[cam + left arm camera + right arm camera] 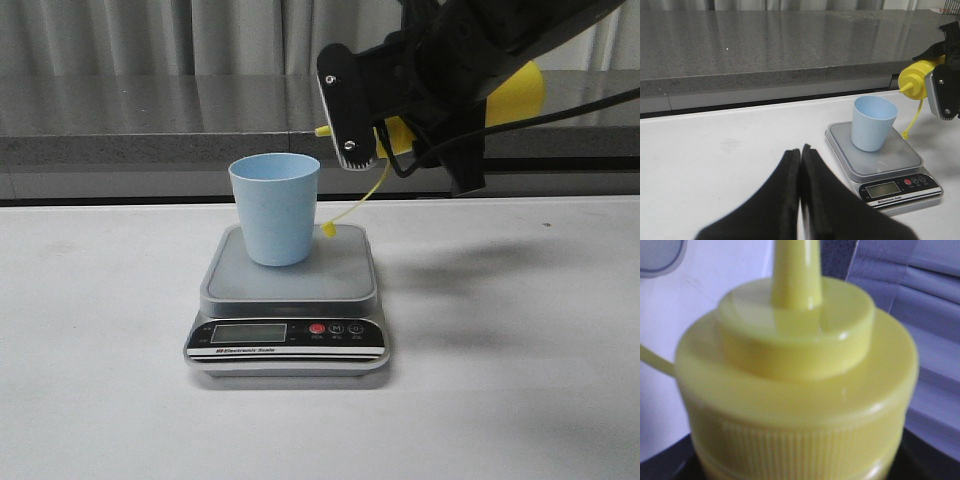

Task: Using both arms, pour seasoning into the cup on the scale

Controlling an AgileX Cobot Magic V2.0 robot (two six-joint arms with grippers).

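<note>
The pale blue cup (275,208) stands upright on the silver-grey scale (290,285) at the table's middle. My right gripper (420,95) is shut on the yellow squeeze bottle (515,92), held tilted on its side above and to the right of the cup, with the nozzle pointing at the cup's rim. Its small cap (329,232) hangs on its tether beside the cup. The bottle's top (795,365) fills the right wrist view. My left gripper (800,150) is shut and empty, high over the table left of the scale (890,160) and cup (872,122).
A grey stone ledge (150,120) runs along the back of the white table (100,350), with pale curtains behind it. The right arm's cables hang to the right of the scale.
</note>
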